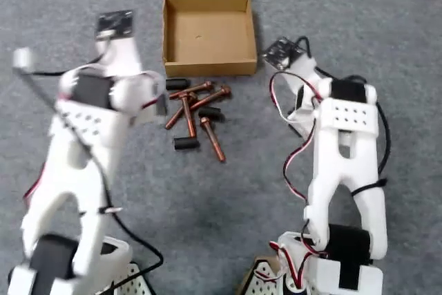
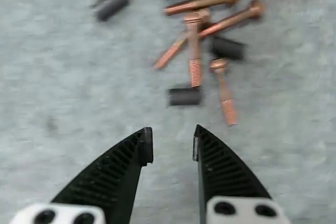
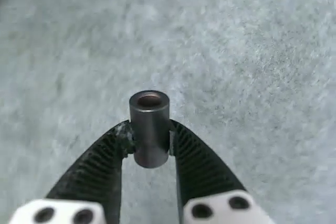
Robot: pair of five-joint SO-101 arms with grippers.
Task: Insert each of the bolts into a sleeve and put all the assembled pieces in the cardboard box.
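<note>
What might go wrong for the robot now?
The dark metal sleeve is held just at the tips of the right gripper, so it might slip or tilt. The copper bolts lie crossed in a heap, so the open left gripper might grab two or scatter them.

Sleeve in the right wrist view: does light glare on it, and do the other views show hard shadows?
Right wrist view: the sleeve has only a soft sheen at its rim, no glare. Left wrist view: the bolts glint faintly and their shadows are soft. High view: the box casts no hard shadow.
</note>
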